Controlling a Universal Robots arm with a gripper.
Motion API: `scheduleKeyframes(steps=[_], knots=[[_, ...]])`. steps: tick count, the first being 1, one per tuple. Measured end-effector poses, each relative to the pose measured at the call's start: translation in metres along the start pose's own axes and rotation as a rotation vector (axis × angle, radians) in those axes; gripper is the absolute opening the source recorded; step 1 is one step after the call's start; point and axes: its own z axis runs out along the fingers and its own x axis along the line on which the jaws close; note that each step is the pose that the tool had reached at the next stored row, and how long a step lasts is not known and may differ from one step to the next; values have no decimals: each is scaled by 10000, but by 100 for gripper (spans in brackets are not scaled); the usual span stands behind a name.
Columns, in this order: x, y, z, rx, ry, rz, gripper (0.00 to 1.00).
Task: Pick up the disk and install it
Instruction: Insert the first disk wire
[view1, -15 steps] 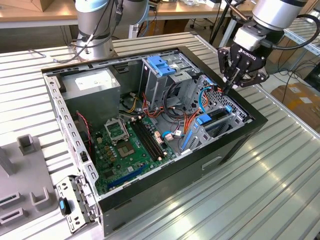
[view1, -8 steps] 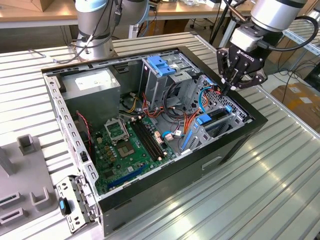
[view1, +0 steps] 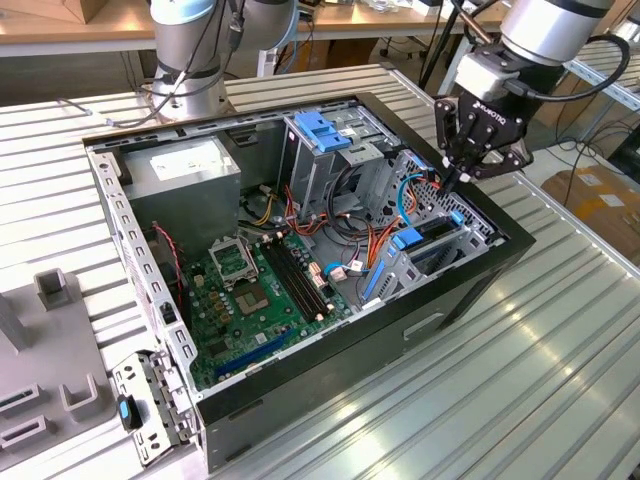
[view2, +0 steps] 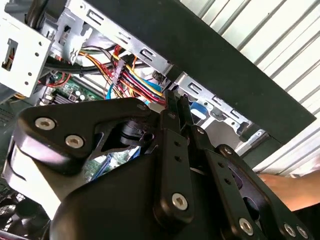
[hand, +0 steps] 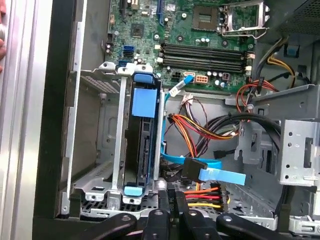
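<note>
The disk (hand: 142, 145) sat edge-on in its bay (hand: 95, 150); its label was hidden from me. My gripper (hand: 170, 192) was cut off by the frame edge in the first wrist view. In the second wrist view, my own linkage covered most of the motherboard (view2: 75, 90). In the exterior view, my arm (view1: 560, 30) ran out of frame.

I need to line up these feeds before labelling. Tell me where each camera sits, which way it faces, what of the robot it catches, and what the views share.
Exterior view: off the arm, above one corner of the open computer case, looking down across it; shows the arm and gripper over the drive bay.
First wrist view: on the arm, looking down past the fingertips into the bay at the disk, motherboard beyond.
Second wrist view: on the arm, close behind the gripper's linkage, facing the case wall.
Shared: all show the coloured cable bundle inside the case.
</note>
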Motion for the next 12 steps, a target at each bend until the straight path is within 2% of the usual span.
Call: scheduleKeyframes(steps=[4,8,12], knots=[[3,26,3,0,1,41,16],[11,27,15,0,-10,371,16],[111,70,25,0,-8,378,16]])
